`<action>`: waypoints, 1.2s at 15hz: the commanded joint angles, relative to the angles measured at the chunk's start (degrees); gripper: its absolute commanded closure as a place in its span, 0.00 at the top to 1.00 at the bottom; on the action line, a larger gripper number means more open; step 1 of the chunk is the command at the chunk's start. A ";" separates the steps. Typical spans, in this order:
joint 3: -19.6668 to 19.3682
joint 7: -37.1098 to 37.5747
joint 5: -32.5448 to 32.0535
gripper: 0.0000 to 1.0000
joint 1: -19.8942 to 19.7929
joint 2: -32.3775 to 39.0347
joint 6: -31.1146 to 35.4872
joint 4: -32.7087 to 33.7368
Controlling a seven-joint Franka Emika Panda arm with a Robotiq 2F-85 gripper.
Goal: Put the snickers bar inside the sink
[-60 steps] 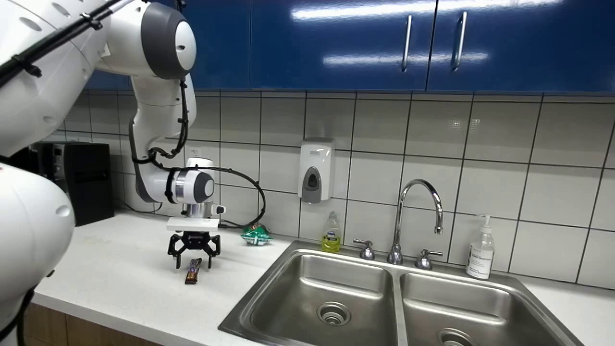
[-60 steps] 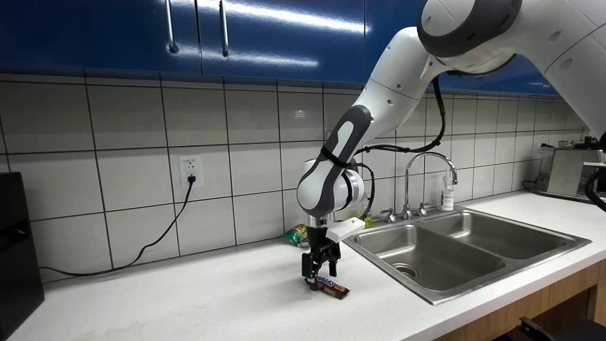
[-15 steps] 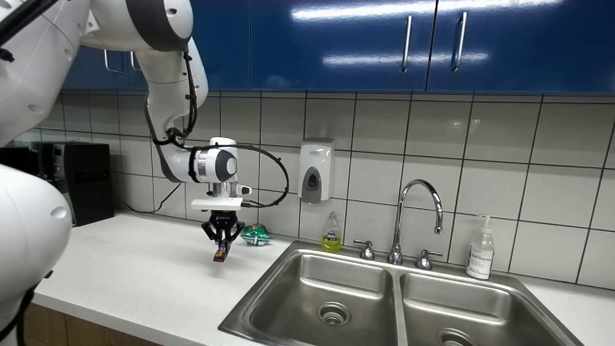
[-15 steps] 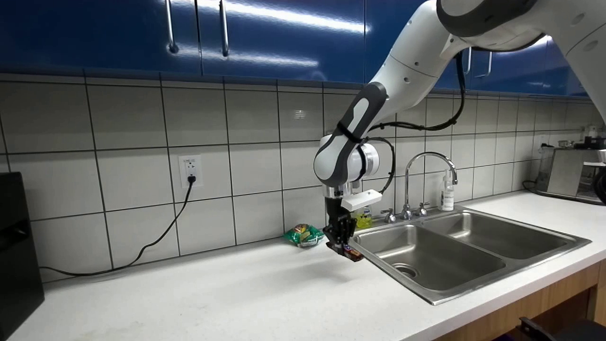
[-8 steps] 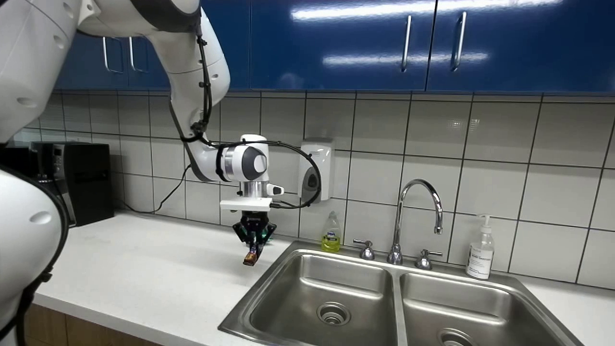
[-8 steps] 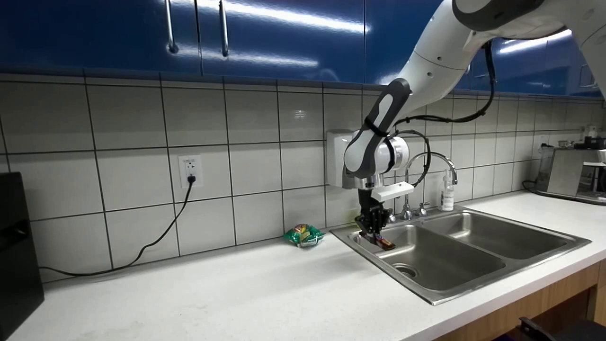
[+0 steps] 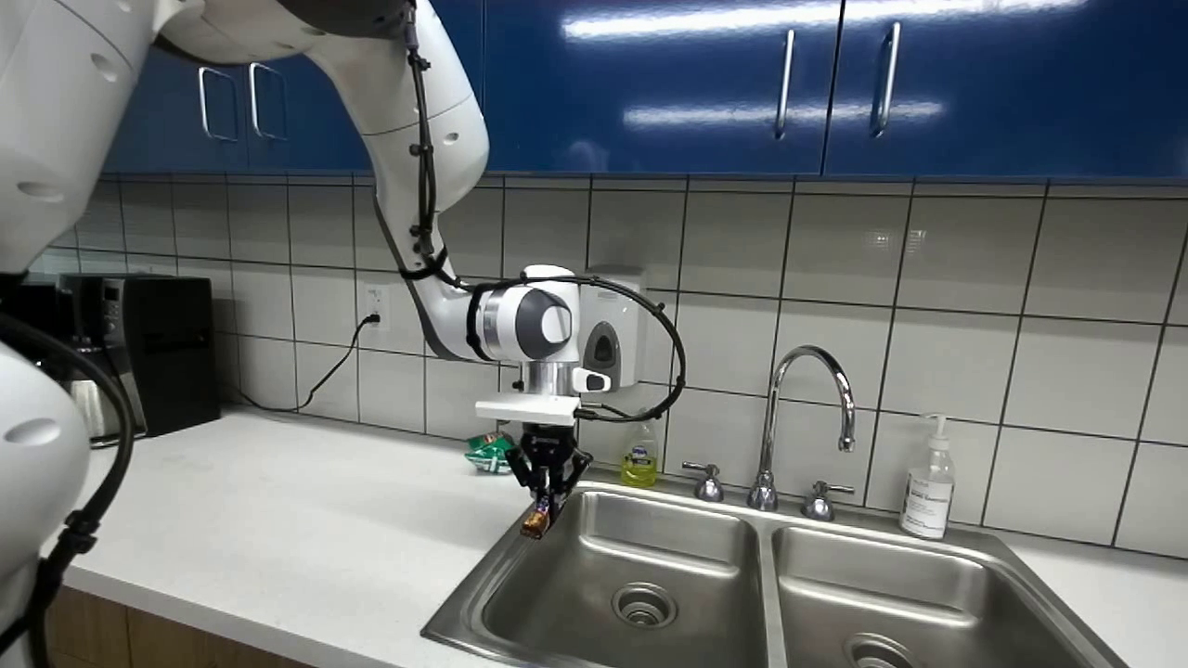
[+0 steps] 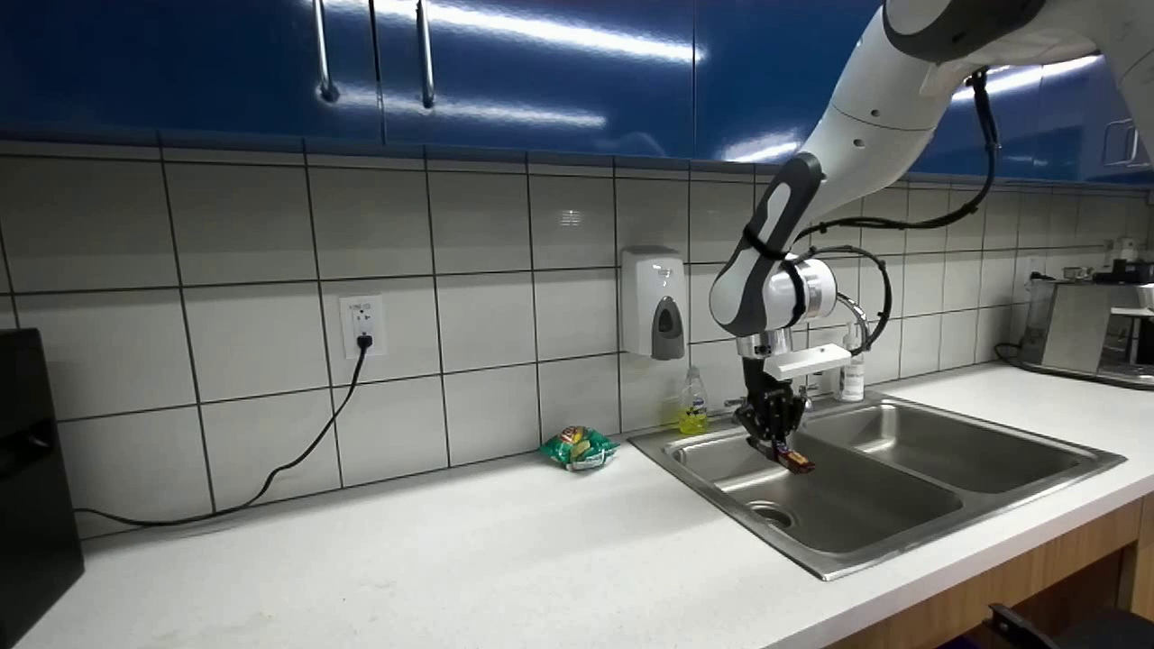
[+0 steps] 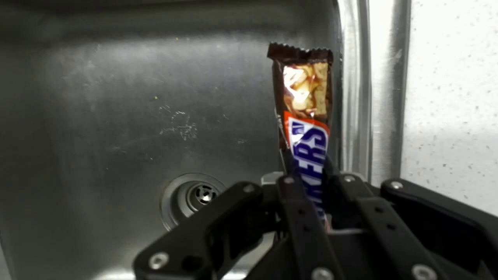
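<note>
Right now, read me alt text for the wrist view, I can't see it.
A brown-wrapped oblong Snickers bar is held in a black two-fingered claw above a grey stainless-steel sink basin. A round metal drain, partly hidden by the claw, lies lower left of centre; speckled white countertop shows at the right.

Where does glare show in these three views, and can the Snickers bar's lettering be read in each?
Both exterior views: white streaks across the blue cabinets, lettering on the Snickers bar too small to read; wrist view: a bright highlight on the bar, a pale sheen on the sink, lettering partly legible, darker where the gripper holds it.
</note>
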 commanded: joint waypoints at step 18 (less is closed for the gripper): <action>-2.20 1.02 0.66 0.04 -6.07 19.21 4.15 13.73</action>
